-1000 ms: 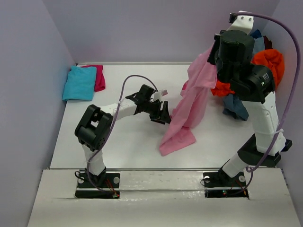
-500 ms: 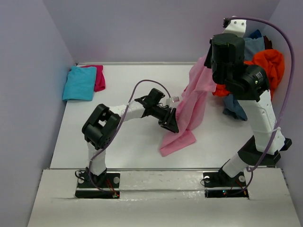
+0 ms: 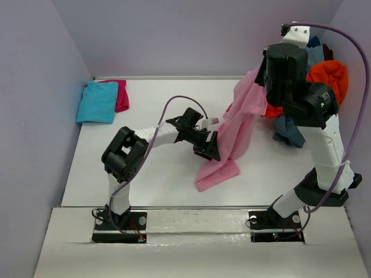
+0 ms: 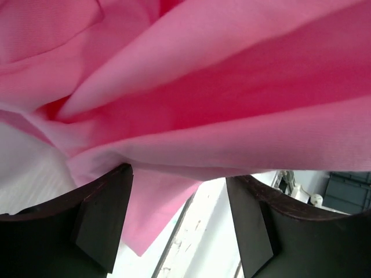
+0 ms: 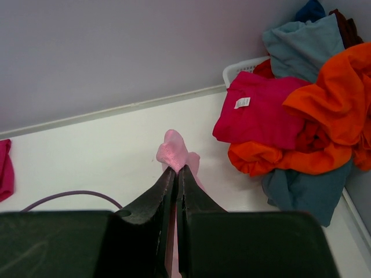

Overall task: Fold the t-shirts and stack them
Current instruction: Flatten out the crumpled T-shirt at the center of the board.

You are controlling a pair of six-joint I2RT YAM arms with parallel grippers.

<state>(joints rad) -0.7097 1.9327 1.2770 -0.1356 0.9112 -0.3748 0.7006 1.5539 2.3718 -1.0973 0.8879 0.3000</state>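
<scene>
You're holding the light pink tee (image 3: 240, 124) up w/ the R arm (image 3: 301, 104). The R jaws are pressing together on a bunched bit of it, and a small pink tuft is poking out past the tips in the R wrist view. The tee is hanging in long folds from that high grip, right of ctr, and its lower end is lying on the counter (image 3: 151, 174) toward the middle, near the front. You're reaching in w/ the L arm (image 3: 162, 134) from the left. The L jaws are standing spread wide, right up against the left edge of the hanging cloth, low down. In the L wrist view the pink folds are filling most of the frame just ahead of the two fingers (image 4: 101, 226), and nothing is being pinched btwn them. A turquoise tee (image 3: 97, 102) is sitting folded at the far-left corner of the counter, w/ a magenta tee (image 3: 122, 95) peeking out along its right side. At the far right, behind the R arm, a loose heap is sitting in and over a white basket (image 5: 240, 68): an orange tee (image 3: 329, 78), a grey-blue tee (image 3: 290, 132) and a second magenta tee (image 5: 261, 110) w/ its label showing. A purple cable (image 3: 356, 87) is looping over the R arm.
</scene>
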